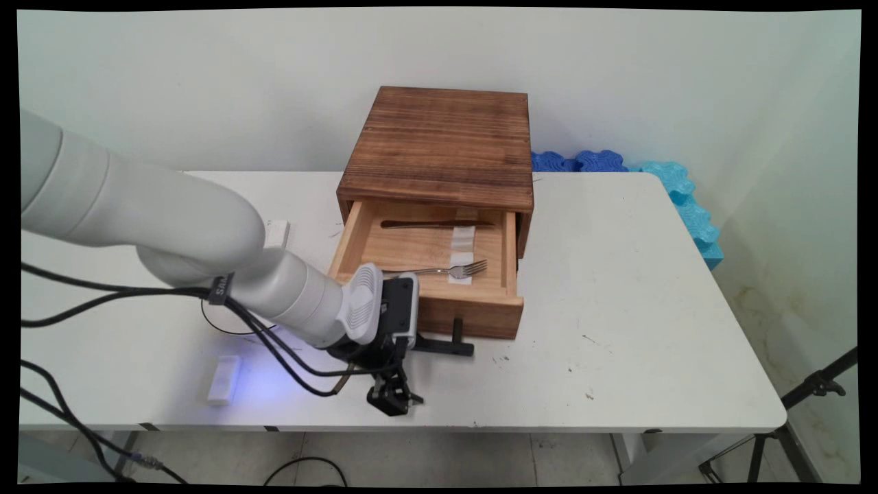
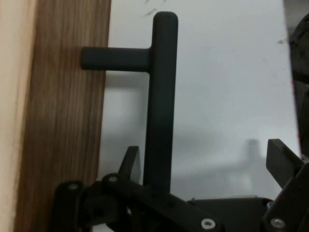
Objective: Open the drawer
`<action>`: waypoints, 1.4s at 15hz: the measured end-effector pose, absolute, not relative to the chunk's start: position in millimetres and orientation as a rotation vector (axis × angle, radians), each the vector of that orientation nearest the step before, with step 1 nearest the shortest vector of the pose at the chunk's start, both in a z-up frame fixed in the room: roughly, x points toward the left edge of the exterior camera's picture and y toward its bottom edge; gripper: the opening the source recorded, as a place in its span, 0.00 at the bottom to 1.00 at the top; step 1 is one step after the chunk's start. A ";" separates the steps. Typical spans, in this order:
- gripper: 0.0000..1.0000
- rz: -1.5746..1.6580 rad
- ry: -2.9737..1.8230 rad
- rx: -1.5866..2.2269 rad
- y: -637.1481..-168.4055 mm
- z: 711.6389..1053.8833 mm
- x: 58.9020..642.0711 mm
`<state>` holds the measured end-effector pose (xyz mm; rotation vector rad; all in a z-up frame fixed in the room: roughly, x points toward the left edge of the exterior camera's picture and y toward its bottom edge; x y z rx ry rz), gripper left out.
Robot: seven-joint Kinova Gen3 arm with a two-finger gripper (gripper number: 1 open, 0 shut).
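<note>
The gripper (image 1: 392,398), fingers (image 2: 282,157) spread open, hangs by the black handle (image 1: 453,341) whose bar runs left-right along the drawer's (image 1: 473,312) near front. The open drawer holds a fork (image 1: 458,270), tines right, and a knife (image 1: 432,224) farther back.

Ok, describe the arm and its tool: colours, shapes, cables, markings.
The arm is white, built of thick rounded links, its wrist ending in a ribbed white cap. Black cables hang from it, strapped on by a grey lettered band. The tool is black, a screwed linkage with two flat fingers.

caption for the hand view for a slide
Open gripper straddling the black drawer handle beside the wooden drawer front.
</note>
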<state>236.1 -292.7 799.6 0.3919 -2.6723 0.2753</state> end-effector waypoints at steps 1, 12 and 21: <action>1.00 0.273 -2.672 0.392 -290.4 799.8 235.7; 1.00 0.239 -2.669 0.377 -253.4 803.9 229.6; 1.00 0.212 -2.669 0.363 -228.3 806.0 227.4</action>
